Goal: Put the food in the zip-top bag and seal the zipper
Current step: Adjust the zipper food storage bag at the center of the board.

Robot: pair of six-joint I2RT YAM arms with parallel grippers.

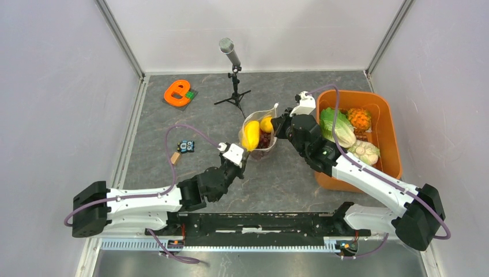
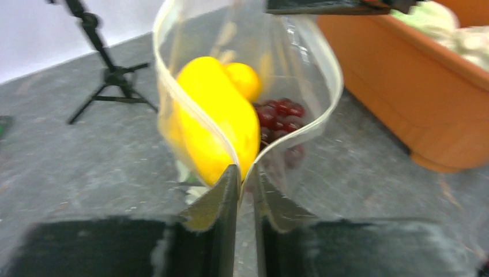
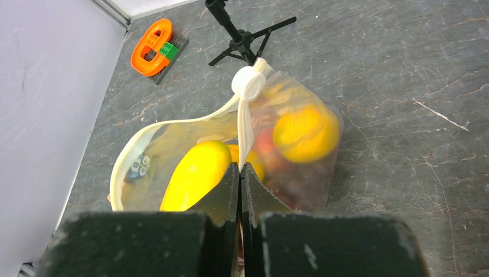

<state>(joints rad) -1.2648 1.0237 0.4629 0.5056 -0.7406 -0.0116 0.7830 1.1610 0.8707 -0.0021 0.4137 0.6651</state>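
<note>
Inside the zip-top bag (image 2: 305, 57), dark grapes (image 2: 281, 118) plainest from left wrist

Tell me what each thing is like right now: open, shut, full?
zip-top bag: mouth open, held by the right gripper
zipper: unsealed
left gripper: slightly open at the bag's rim
right gripper: shut on the bag's rim
yellow fruits: inside the bag
grape bunch: inside the bag
lettuce: in the orange tub
microphone stand: upright

Dark grey marbled tabletop (image 1: 277, 173) between plain white walls (image 1: 57, 86) with aluminium corner posts (image 1: 119, 37), under even light.
</note>
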